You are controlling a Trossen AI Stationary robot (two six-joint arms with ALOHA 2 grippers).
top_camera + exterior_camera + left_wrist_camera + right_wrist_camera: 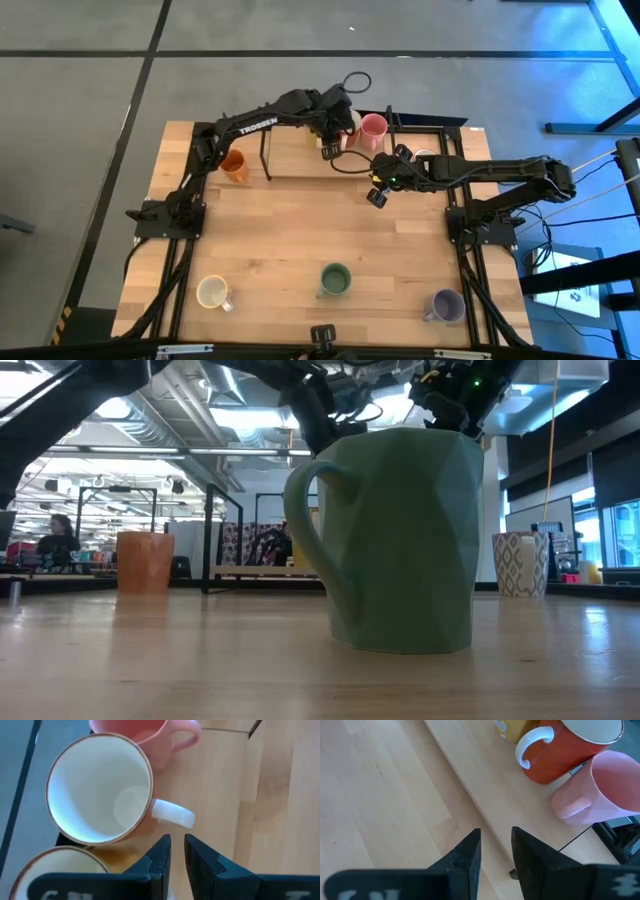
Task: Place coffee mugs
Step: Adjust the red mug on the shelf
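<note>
While the coffee mugs are sitting scattered over the desk (300, 240), most of them are gathering at its far edge. A pink mug (372, 128) is standing there, touching or just beside a cream mug with an orange outside (97, 795), whose white handle is pointing toward the left gripper (177, 851). The rim of another cream mug (60, 865) is showing just beside it in the left wrist view. An orange mug (234, 165) is standing alone toward the far left, near the left arm's base. A white patterned mug (520, 563) is sitting at the far right, partly hidden by the right arm in the high view. Along the near edge three mugs are standing well apart: a cream one (213, 292) at the left, a green one (335, 280) in the middle, and a lavender one (446, 305) at the right. The green mug is filling the middle of the low view, upright, handle to the picture's left.

The left gripper is hovering just beside the cream mug's handle, its fingers (155, 860) standing a narrow gap apart and holding the other cream mug. The right gripper (495, 851) is hanging over bare wood near the pink mug, its fingers (465, 857) slightly apart and empty. A thin dark frame (268, 150) is standing on the far part of the desk. A person (55, 538) is sitting in the room beyond.
</note>
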